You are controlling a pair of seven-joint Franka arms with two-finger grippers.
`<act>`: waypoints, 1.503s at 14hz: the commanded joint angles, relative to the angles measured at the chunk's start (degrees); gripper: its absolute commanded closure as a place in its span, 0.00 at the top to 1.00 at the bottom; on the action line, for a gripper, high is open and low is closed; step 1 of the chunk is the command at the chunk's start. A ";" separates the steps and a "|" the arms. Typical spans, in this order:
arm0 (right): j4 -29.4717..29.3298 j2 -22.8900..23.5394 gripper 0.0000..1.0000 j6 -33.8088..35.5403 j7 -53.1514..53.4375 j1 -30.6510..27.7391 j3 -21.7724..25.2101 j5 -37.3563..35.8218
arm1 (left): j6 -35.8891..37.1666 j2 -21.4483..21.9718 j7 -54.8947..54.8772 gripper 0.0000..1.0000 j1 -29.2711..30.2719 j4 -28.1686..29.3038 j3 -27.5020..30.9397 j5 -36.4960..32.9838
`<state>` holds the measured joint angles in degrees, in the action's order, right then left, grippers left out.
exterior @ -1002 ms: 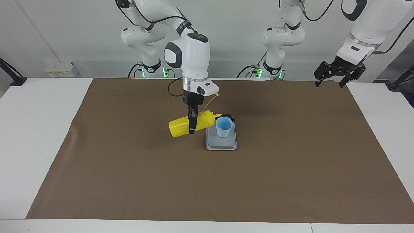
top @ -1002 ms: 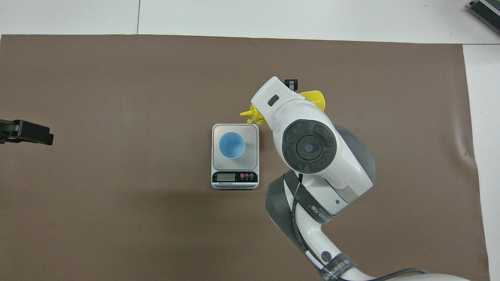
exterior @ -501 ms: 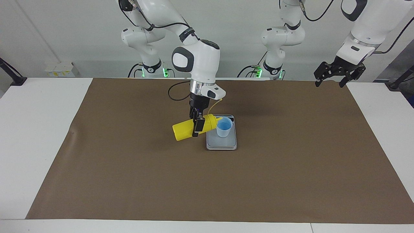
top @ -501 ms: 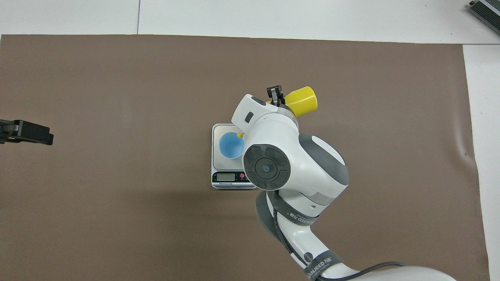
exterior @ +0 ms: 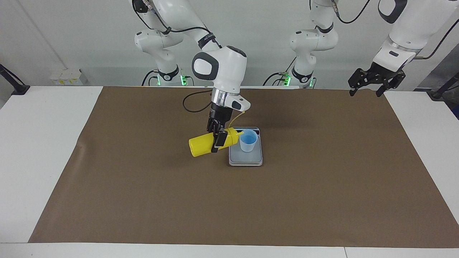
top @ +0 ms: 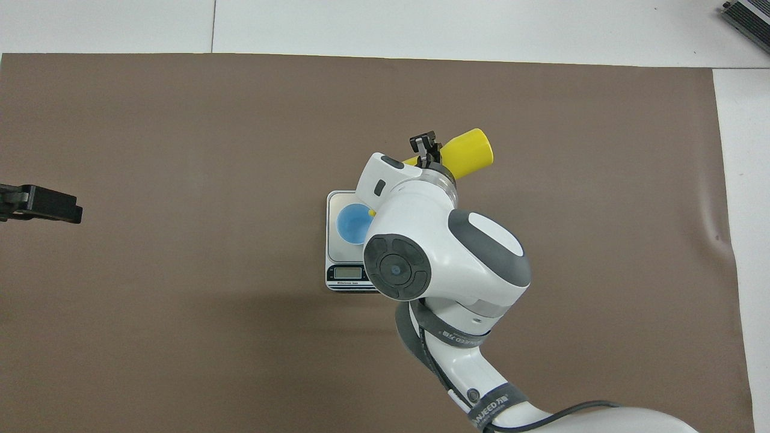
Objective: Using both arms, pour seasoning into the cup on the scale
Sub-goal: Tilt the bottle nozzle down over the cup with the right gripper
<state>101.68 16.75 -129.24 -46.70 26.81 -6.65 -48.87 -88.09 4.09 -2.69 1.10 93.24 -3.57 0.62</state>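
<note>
Right pincer [exterior: 217, 138] clamped on the yellow seasoning bottle [exterior: 209, 142], held nearly flat over the mat, nozzle at the rim of the blue cup [exterior: 248, 140]. Cup stands on the scale [exterior: 245, 157] mid-bench, display edge toward the robots. Left pincer [exterior: 375, 83] waits with fingers apart, over the mat edge at its own end. Risks: nozzle nudges the light cup and tips it; more tilt could overshoot the rim onto the scale

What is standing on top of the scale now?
On the scale stands only the pale blue cup, upright. The tilted yellow squeeze bottle, held by the right gripper, points its nozzle at the rim. In the overhead view the arm covers part of the scale.
</note>
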 commanded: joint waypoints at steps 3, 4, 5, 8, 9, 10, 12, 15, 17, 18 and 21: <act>1.15 0.56 0.00 0.31 2.84 1.32 -0.29 -6.14 | 0.29 1.63 -0.30 1.00 0.40 1.51 -0.04 0.70; 1.58 0.56 0.00 0.04 2.93 1.32 -0.29 -6.84 | 0.29 1.63 -0.30 1.00 0.40 1.51 -0.04 0.70; 1.68 0.65 0.00 0.21 3.01 1.40 -0.29 -8.33 | 0.29 1.63 -0.30 1.00 0.40 1.51 -0.04 0.70; 1.94 1.35 0.00 1.09 3.98 2.89 -0.29 -11.06 | 0.29 1.63 -0.30 1.00 0.40 1.51 -0.04 0.70; 1.94 1.62 0.00 1.09 4.24 2.90 -0.29 -11.33 | 0.29 1.63 -0.30 1.00 0.40 1.51 -0.04 0.70; 1.94 1.71 0.00 1.18 4.25 2.90 -0.29 -11.33 | 0.29 1.63 -0.30 1.00 0.40 1.51 -0.04 0.70; 2.12 1.79 0.00 1.18 4.33 2.90 -0.29 -11.33 | 0.29 1.63 -0.30 1.00 0.40 1.51 -0.04 0.70; 2.21 1.79 0.00 1.18 4.33 2.90 -0.29 -11.33 | 0.38 1.63 -0.30 1.00 0.40 1.51 -0.04 0.70; 2.29 1.88 0.00 1.27 4.33 2.90 -0.29 -11.33 | 0.38 1.63 -0.30 1.00 0.40 1.51 -0.04 0.70; 2.29 1.88 0.00 1.36 4.33 2.90 -0.29 -11.33 | 0.38 1.63 -0.30 1.00 0.40 1.51 -0.04 0.70; 2.29 1.97 0.00 1.27 4.33 2.81 -0.29 -11.33 | 0.38 1.63 -0.30 1.00 0.40 1.51 -0.04 0.70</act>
<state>103.75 19.01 -128.87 -44.21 29.80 -6.67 -57.79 -88.09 4.09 -2.69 1.10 93.24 -3.57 0.62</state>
